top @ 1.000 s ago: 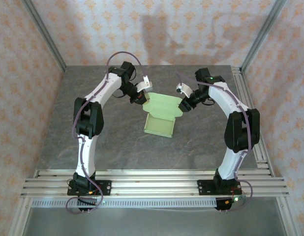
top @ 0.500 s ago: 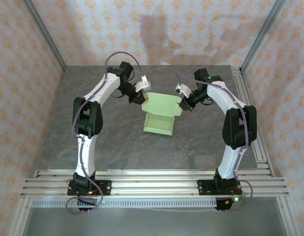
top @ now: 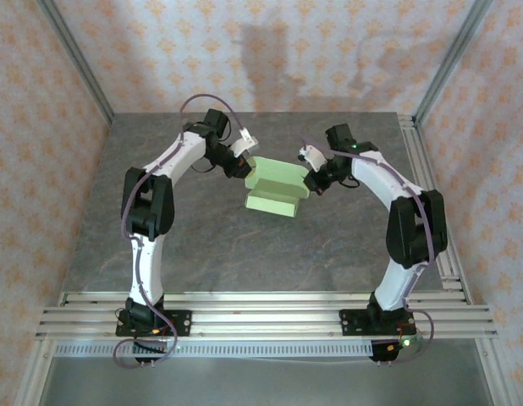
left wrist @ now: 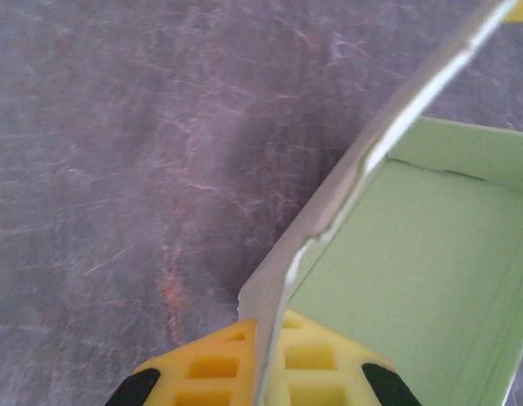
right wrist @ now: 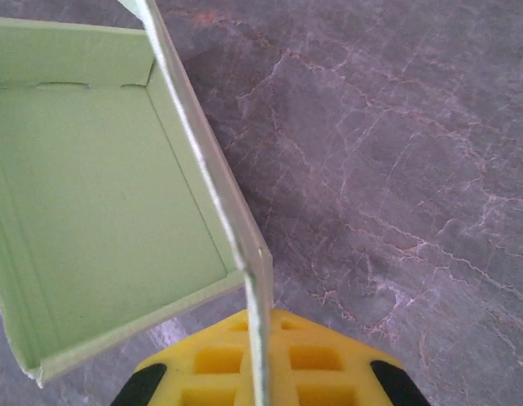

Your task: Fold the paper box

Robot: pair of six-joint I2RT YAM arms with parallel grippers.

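From above, the paper box [top: 276, 190] is sitting near the middle of the table [top: 202, 245]. Its tray walls are standing and its lid panel is leaning up at the far side; closing and tucking are remaining. The left gripper [top: 247, 166] and right gripper [top: 311, 178] are flanking it. The left wrist view is showing yellow pads [left wrist: 202, 376] pinching a thin panel edge-on. The right wrist view is showing that claw clamping the other end of the same panel likewise; the tabs are probably lying out of frame.

A grey table [top: 202, 245] with pale marble veining has the pale green paper box [top: 274, 190] over its far middle; whether the box touches it is unclear. Aluminium rails [top: 261, 309] line the near edge.
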